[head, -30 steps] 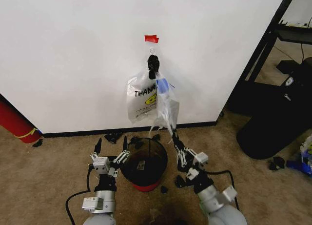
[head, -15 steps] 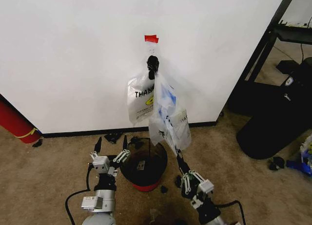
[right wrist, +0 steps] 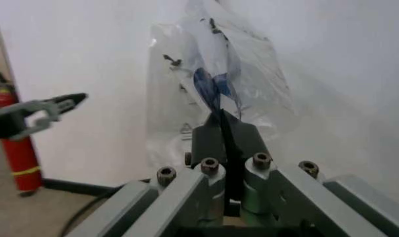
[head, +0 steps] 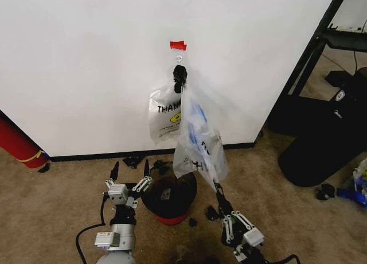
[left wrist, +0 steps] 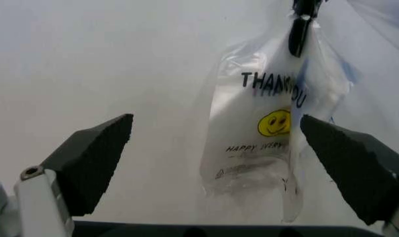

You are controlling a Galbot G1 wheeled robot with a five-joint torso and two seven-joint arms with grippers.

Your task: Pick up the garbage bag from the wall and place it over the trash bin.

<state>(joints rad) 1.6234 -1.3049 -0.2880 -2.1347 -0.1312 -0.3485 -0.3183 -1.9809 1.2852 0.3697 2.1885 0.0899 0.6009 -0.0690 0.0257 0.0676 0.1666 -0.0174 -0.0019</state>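
Right gripper (head: 218,190) pinches the bag (head: 198,144) at its bottom corner, stretched from the wall (head: 86,58) hook over the bin (head: 169,198). Left gripper (head: 129,168) spread wide, empty, beside the bin's rim; its wrist view shows the smiley print.

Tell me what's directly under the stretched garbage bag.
The trash bin stands on carpet beneath the garbage bag, which the right gripper pinches. The bag hangs above the bin's far rim.

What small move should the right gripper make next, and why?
Probably keep pulling back from the wall: the right gripper, shut on the garbage bag, has it stretched taut, but its top is at the hook. The left gripper waits open by the trash bin.
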